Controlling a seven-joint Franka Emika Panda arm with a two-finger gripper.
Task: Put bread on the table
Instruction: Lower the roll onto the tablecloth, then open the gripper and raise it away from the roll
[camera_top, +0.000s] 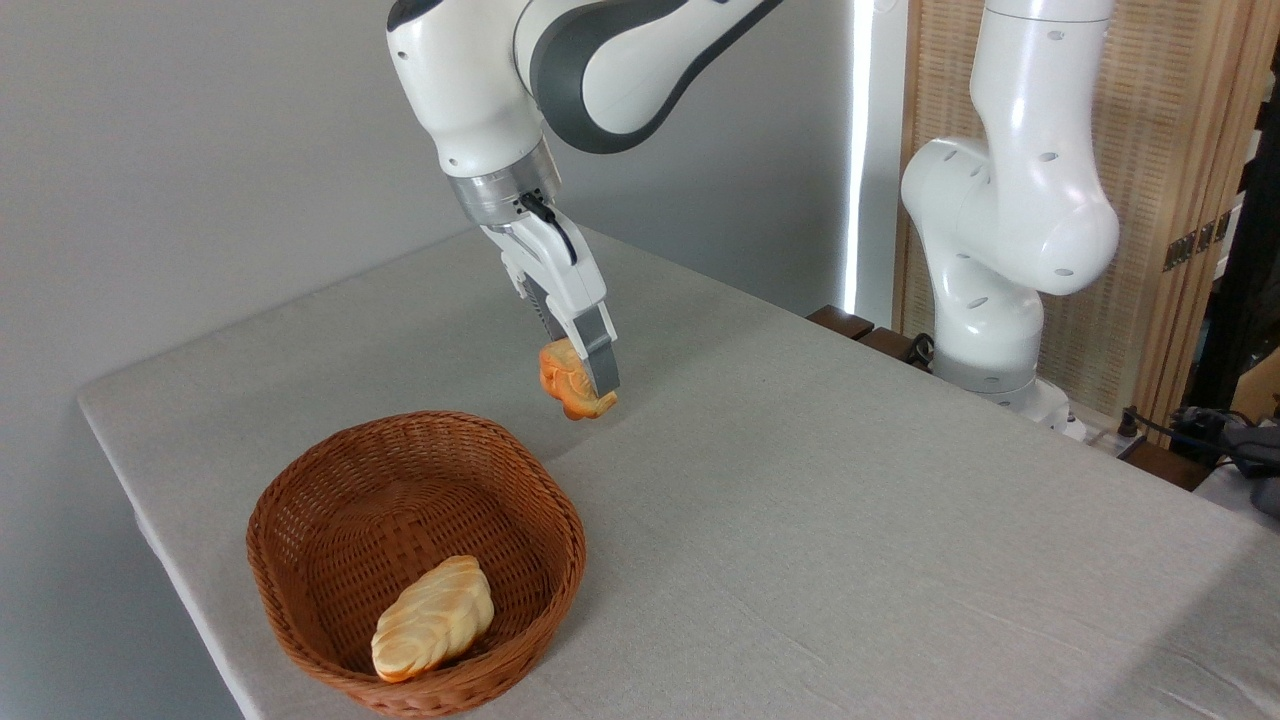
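Observation:
The bread (565, 385), a small stubby orange-golden piece, hangs in the air between my fingers (600, 365), a little above the table (800, 480) and just past the far right rim of the basket. My gripper (585, 385) is shut on it, pointing down and tilted to the right. The grey-beige cloth of the table lies directly beneath the bread, with a faint shadow there.
A brown wicker basket (300, 480) stands at the near left of the table and holds a longer, paler ridged loaf (433, 618). The arm's white base (1000, 250) rises at the far right edge. Cables and dark gear lie beyond the right edge.

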